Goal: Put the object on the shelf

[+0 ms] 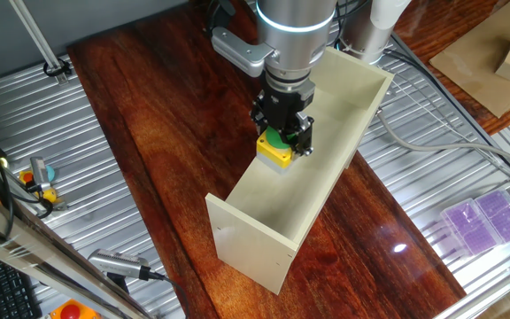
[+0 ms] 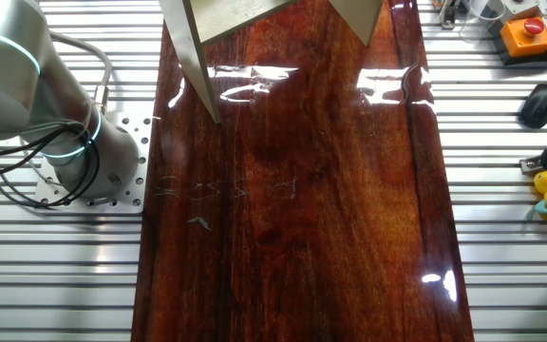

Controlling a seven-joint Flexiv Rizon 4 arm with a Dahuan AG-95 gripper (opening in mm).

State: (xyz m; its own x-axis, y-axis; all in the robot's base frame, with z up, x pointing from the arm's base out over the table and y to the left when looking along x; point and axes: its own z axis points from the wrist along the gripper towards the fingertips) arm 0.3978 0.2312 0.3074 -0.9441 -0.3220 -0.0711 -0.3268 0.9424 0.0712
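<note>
**Yellow Box: Placement Into the Shelf**

The gripper [image 1: 285, 133] is clamped on the yellow box [image 1: 274, 151], green button upward, holding it over the trough of the cream shelf [image 1: 268, 221]. Recommended: lower vertically, stay centred between the side panels, and release only once the base seats flat.

- The long cream board shelf [image 1: 312, 190] lies diagonally across the dark wooden desk [image 1: 158, 151], its upright panels walling the open trough.
- The black pincer [image 1: 284, 133] hangs above the trough.
- The desk's left strip lies bare.
</note>
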